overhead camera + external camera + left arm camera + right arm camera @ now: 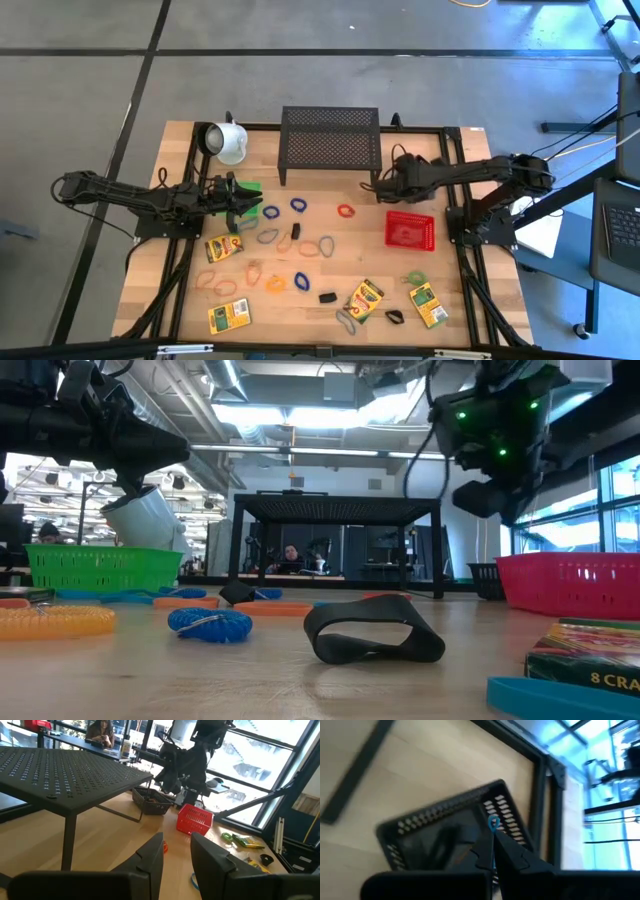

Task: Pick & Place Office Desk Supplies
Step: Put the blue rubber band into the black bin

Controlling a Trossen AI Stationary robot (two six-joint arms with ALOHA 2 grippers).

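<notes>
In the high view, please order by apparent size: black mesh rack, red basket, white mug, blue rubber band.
1. black mesh rack
2. red basket
3. white mug
4. blue rubber band

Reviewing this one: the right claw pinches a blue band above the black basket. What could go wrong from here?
1. The blue rubber band hangs from the very tips of the right claw, above the slotted wall of the black basket rather than its middle. Released here, it might land outside.
2. The thin loop could cling to a finger instead of dropping.
</notes>
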